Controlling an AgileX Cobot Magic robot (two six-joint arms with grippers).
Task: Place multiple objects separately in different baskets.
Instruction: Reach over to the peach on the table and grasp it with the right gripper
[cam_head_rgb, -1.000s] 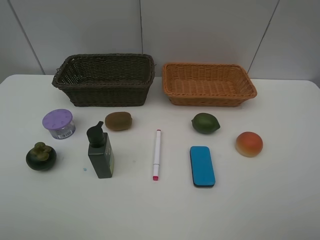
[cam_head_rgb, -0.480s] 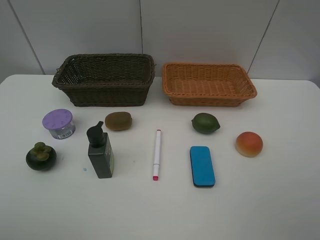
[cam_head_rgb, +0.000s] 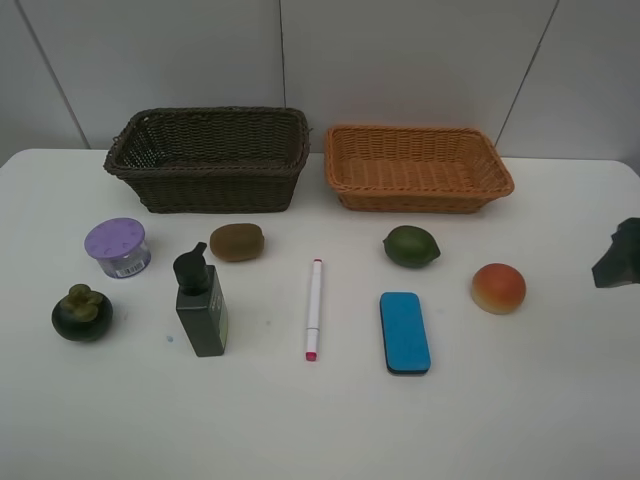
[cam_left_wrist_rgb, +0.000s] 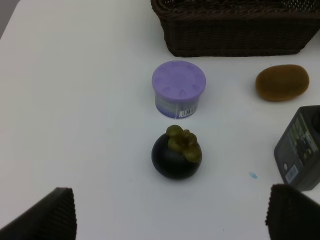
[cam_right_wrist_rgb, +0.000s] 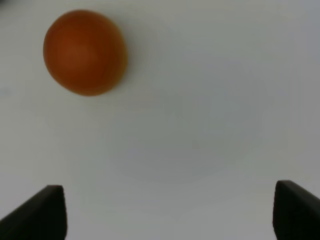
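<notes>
On the white desk (cam_head_rgb: 520, 420), in front of the deep dark brown basket (cam_head_rgb: 207, 185) and the shallow orange-tan basket (cam_head_rgb: 417, 200), the round, smooth orange-red fruit (cam_head_rgb: 498, 287) lies rightmost, near the flat blue eraser block (cam_head_rgb: 404, 332). The left end effector (cam_left_wrist_rgb: 170, 220) and right end effector (cam_right_wrist_rgb: 170, 212) are both spread and empty.

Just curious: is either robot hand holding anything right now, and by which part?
Nothing. The left hand and right hand are both open and empty.
</notes>
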